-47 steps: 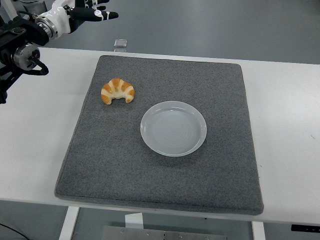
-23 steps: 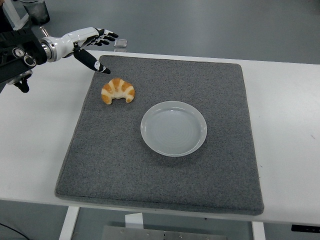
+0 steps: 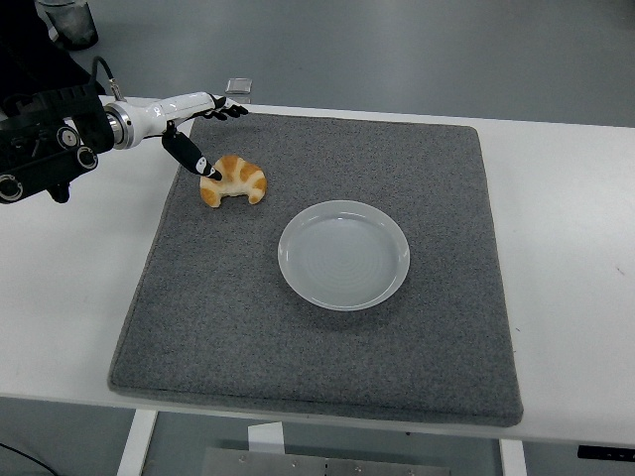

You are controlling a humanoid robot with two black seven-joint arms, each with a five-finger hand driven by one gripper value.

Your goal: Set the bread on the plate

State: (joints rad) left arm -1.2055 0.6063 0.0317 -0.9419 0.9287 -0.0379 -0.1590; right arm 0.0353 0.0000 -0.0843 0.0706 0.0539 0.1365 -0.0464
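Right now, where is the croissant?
In the head view, the croissant lies on the grey mat's far-left part, up-left of the empty plate, at the left hand's thumb tip.

The mat [image 3: 327,327] between the croissant [image 3: 234,180] and the plate [image 3: 343,255] lies bare. The left hand [image 3: 193,129] stands over the croissant's left end.

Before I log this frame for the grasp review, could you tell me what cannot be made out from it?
- Head view: whether the left hand touches the croissant; its thumb tip overlaps the bread's left end, so contact cannot be judged.
- Head view: the small clear object at the table's far edge is too small to identify.
- Head view: the right arm is out of frame.
- Head view: the dark container at top left is cut off by the edge.
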